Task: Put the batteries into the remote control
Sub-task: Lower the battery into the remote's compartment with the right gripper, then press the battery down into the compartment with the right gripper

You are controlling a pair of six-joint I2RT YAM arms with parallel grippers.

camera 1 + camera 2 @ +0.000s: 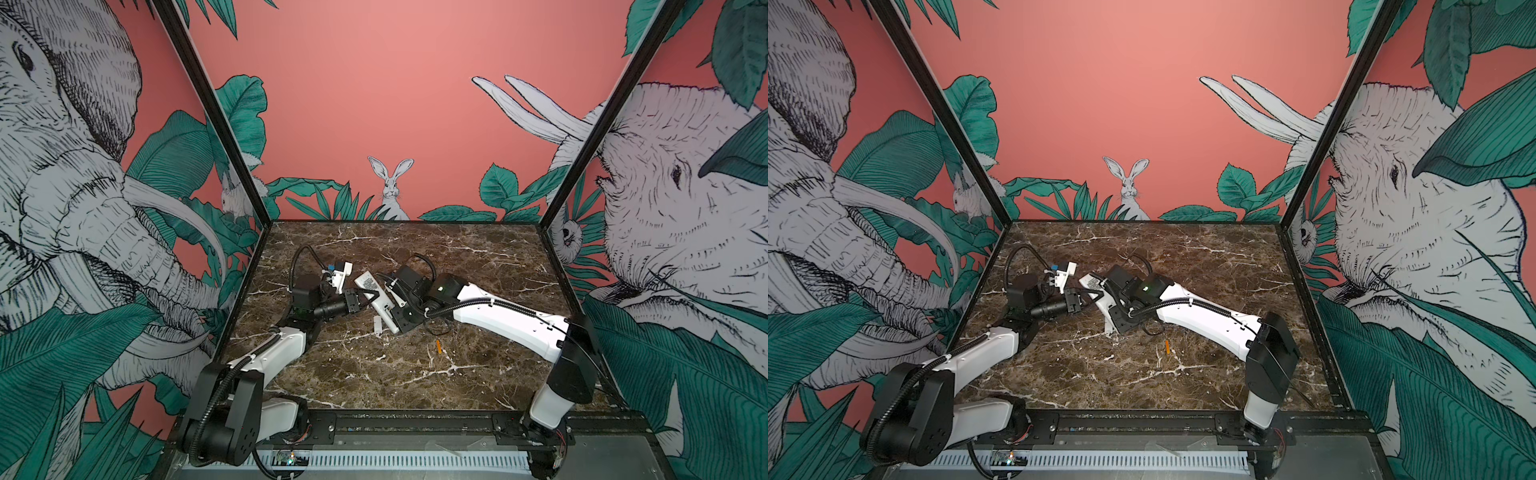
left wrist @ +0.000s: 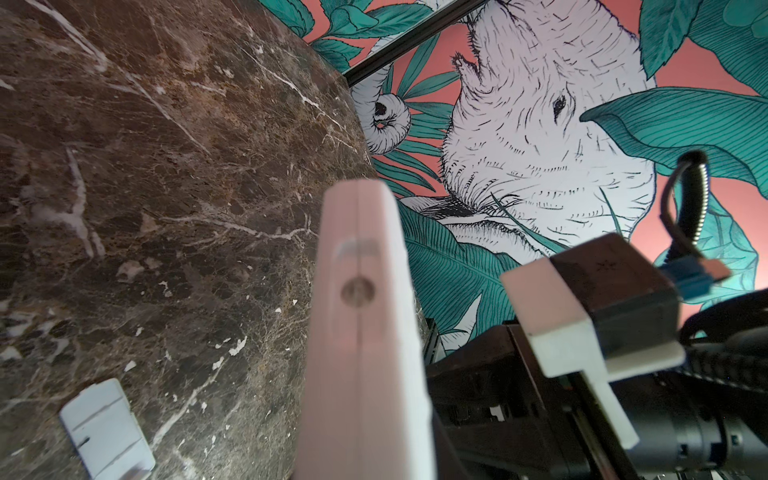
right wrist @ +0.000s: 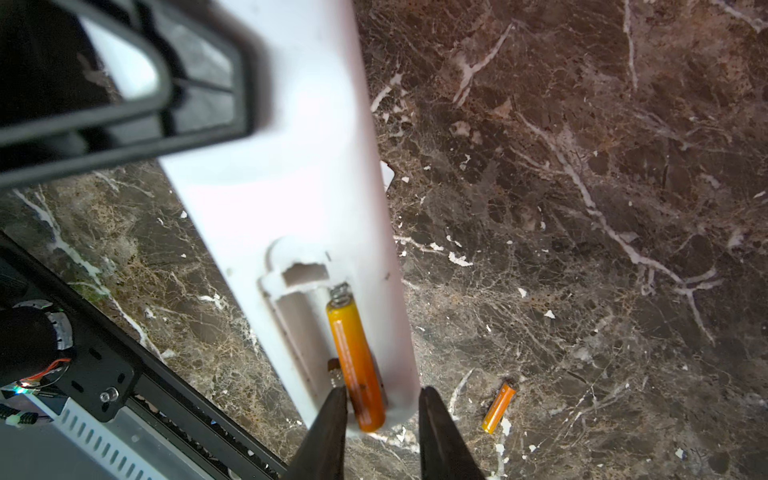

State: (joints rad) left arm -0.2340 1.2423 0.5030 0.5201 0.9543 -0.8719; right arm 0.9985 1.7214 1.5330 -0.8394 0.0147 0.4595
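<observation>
The left pincer [image 1: 367, 300] is clamping the remote control [image 1: 383, 311] across its middle, jaws closed onto the slim white body, holding it back side up around the centre of the desk [image 1: 374, 374]. The right pincer [image 3: 382, 415] is hovering at the remote's near end with its jaws slightly apart, gripping nothing: one orange battery [image 3: 353, 357] is lying between the fingertips [image 3: 328, 424] in the open compartment, one end pressing against the spring, a gap showing on one side. The neighbouring slot is showing bare plastic. The second battery [image 3: 498, 409] is lying loose on the desk, near the remote's end but apart from it. The small white cover [image 2: 106, 424] is resting flat on the desk just beside the remote
</observation>
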